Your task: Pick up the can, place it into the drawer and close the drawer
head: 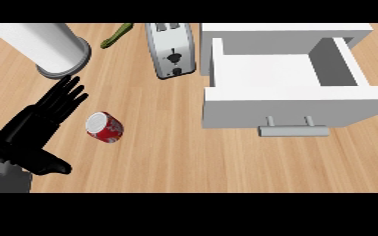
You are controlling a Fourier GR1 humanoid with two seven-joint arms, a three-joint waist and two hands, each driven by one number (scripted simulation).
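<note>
At the desk's left edge the left robot hand (pixel 44 117) is spread flat, fingers straight and pointing toward the far edge, thumb (pixel 53 166) jutting out toward the near edge. It holds nothing and touches nothing; the can (pixel 104 127) stands just beside its fingers, apart from them, upright, its silver top facing up. No right robot hand shows.

The first risk lies there. The can is round and stands upright, so straight fingers brushing its side could push it toward the near edge or away across the bare wood before any grasp forms. The fingers would probably need to curl round its body, not prod it.

Beyond the hand, toward the far left corner, a paper roll (pixel 50 47) stands near the fingertips; a wide swing could knock it. A green stalk (pixel 117 35) and a toaster (pixel 171 50) lie along the far edge, near any path rightward.

On the right the drawer (pixel 284 87) is pulled open, its white tray bare, handle (pixel 292 129) facing the near edge. It sits well apart from the can, so a carry across the desk by the left arm may be a long reach, and a can released on the front wall instead of inside could block closing.
</note>
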